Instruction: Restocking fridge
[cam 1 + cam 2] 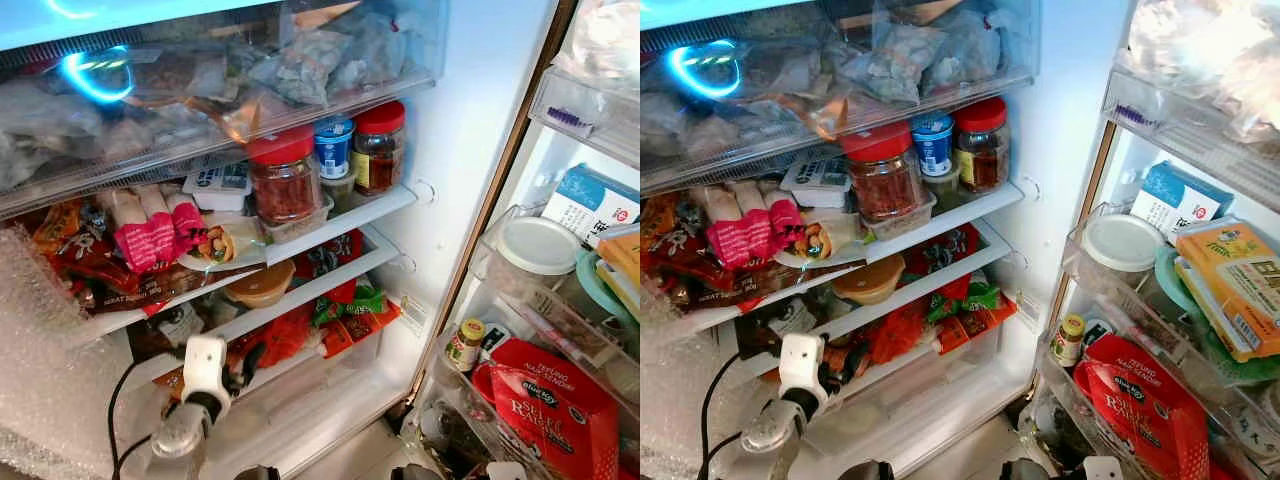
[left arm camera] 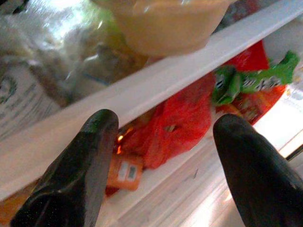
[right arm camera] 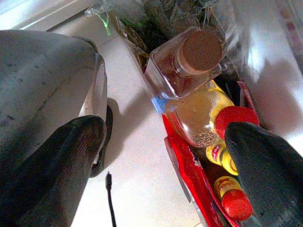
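Left gripper (image 2: 161, 156): fingers wide apart, empty, at the lower shelf edge (image 2: 156, 90).
Right gripper (image 3: 165, 170): spread, empty, low beside the door bottles (image 3: 189, 61).
Red bag (image 2: 175, 127): just beyond the left fingers (contents unclear, probably snacks).
Tub (image 1: 262, 283): on the shelf above.
Risk: reaching in could snag the bag or jolt the shelf.

Crowded shelves (image 1: 330, 225); bare drawer front (image 1: 300, 405).
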### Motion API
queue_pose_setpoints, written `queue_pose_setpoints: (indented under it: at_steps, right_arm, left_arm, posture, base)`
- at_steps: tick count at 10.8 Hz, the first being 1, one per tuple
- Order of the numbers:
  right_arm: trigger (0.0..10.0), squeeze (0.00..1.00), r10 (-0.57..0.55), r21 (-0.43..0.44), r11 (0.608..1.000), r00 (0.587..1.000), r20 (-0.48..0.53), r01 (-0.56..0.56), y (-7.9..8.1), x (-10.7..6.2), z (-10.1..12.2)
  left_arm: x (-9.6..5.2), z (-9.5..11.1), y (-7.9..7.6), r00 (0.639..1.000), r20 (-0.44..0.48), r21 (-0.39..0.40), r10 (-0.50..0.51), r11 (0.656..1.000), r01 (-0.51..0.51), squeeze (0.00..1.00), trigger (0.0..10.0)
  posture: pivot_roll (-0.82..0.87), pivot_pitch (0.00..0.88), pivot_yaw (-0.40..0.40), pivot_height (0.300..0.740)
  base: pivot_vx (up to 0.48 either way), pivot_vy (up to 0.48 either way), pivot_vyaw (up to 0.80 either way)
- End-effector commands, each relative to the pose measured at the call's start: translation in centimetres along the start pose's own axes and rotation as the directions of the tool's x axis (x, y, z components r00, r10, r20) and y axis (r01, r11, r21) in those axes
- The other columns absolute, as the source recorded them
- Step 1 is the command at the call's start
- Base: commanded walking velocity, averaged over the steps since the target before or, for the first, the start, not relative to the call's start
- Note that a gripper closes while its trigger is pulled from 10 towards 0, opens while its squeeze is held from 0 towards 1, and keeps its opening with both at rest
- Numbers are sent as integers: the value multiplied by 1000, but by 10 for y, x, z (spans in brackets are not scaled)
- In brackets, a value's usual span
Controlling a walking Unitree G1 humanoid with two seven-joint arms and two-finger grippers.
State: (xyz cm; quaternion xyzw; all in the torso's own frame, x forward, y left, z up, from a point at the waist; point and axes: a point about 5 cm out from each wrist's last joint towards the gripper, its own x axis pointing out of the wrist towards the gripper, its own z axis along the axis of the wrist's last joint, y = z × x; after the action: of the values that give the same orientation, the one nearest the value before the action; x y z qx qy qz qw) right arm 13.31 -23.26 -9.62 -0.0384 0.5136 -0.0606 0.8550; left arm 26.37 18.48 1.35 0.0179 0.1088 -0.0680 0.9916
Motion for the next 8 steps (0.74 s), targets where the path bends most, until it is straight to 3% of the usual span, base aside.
queue_pose_setpoints:
  at_steps: [1,8]
  right_arm:
    - [10000,0,9,3,1000,1000,4,-9,3,0,-2]
    - [10000,0,12,10,1000,1000,-1,-12,5,0,-3]
  left_arm:
    - [-2,-5,2,1000,-22,33,2,999,-2,0,10000]
    - [-2,-15,3,997,-79,74,26,997,-21,0,10000]
  posture:
    - [-140,0,33,647]
    - [-142,0,40,647]
  base:
    - [-247,0,0]
    - [-309,0,0]
